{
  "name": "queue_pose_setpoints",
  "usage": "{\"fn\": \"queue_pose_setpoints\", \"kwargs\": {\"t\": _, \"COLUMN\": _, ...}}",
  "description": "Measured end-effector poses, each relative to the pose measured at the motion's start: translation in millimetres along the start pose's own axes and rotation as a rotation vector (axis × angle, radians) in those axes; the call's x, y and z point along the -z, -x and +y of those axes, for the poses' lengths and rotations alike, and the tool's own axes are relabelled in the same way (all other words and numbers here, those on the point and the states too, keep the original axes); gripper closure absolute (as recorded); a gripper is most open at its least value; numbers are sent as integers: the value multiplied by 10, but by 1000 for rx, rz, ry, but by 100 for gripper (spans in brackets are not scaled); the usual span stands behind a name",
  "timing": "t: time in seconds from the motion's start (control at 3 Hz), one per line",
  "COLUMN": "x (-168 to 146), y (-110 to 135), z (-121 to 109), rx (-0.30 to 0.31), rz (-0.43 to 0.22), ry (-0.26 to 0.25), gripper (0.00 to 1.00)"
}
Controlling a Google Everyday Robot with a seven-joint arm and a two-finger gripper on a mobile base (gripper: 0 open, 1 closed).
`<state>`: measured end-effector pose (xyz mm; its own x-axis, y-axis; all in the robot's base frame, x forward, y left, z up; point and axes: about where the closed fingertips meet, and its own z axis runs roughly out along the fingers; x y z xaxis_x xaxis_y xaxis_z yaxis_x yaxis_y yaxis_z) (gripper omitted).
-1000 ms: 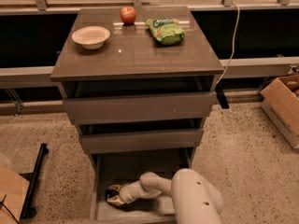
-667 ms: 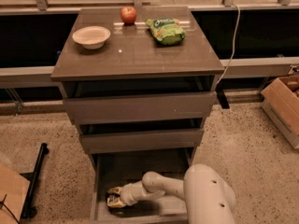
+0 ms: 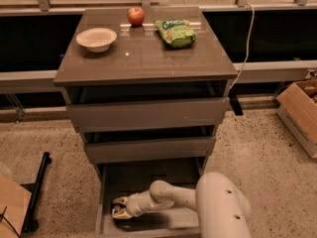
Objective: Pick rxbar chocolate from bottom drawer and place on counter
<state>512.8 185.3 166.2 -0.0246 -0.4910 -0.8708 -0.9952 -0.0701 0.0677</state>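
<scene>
The bottom drawer (image 3: 148, 175) is pulled out below two other drawers and shows its pale grey inside. My gripper (image 3: 120, 208) is down inside it at the front left, low over the drawer floor, with my white arm (image 3: 168, 196) reaching in from the right. A dark patch lies right under the gripper; I cannot tell whether it is the rxbar chocolate, which does not show plainly. The glossy grey-brown counter (image 3: 148, 58) tops the cabinet.
On the counter stand a white bowl (image 3: 96, 38), a red apple (image 3: 135, 16) and a green chip bag (image 3: 175, 32). The two upper drawers stick out a little. A cardboard box (image 3: 299, 110) sits on the floor at right, a black stand (image 3: 37, 187) at left.
My arm's bulk has shifted a little to the right. The gripper stays at the front left of the bottom drawer.
</scene>
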Motion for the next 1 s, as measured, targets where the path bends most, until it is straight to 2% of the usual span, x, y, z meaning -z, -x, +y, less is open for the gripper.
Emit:
{"fn": "queue_pose_setpoints", "kwargs": {"t": 0.33, "x": 195, "y": 303, "z": 11, "rx": 61, "rz": 6, "ry": -10, "gripper": 100}}
{"fn": "queue_pose_setpoints", "kwargs": {"t": 1.0, "x": 896, "y": 1368, "z": 32, "rx": 193, "rz": 121, "ry": -101, "gripper": 100}}
